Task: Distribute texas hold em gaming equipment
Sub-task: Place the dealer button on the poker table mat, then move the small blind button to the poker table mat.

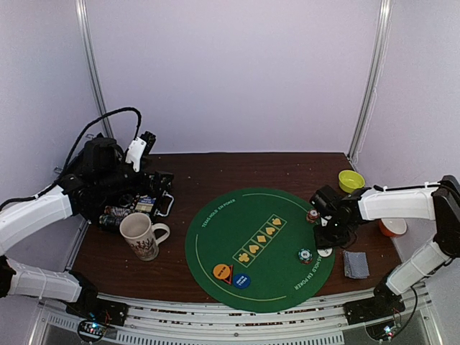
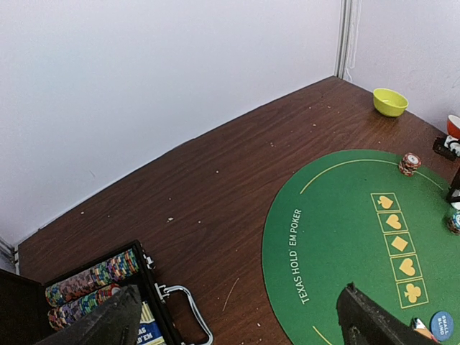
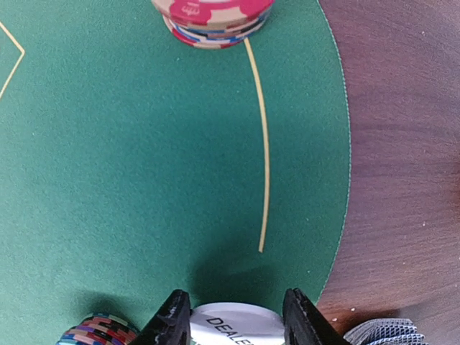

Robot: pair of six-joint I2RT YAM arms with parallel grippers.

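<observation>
My right gripper (image 1: pixel 325 241) (image 3: pixel 237 321) is at the right edge of the green poker mat (image 1: pixel 237 230), its jaws closed on either side of the white dealer button (image 3: pixel 237 327) (image 1: pixel 325 252). A red-white chip stack (image 1: pixel 313 215) (image 3: pixel 212 18) lies just ahead of it. A teal-white chip stack (image 1: pixel 305 255) (image 3: pixel 97 332) lies beside it. A folded grey-blue cloth lies on the wood to its right. An orange button (image 1: pixel 222 272) and a blue button (image 1: pixel 242 280) sit at the mat's front. My left gripper (image 1: pixel 147 140) (image 2: pixel 241 327) is open and empty, raised near the chip case (image 1: pixel 147 203) (image 2: pixel 93 287).
A patterned cream mug (image 1: pixel 141 236) stands in front of the chip case. A yellow bowl (image 1: pixel 351 180) (image 2: pixel 390 101) and an orange bowl (image 1: pixel 392 227) sit at the right of the table. White walls close off the back and both sides.
</observation>
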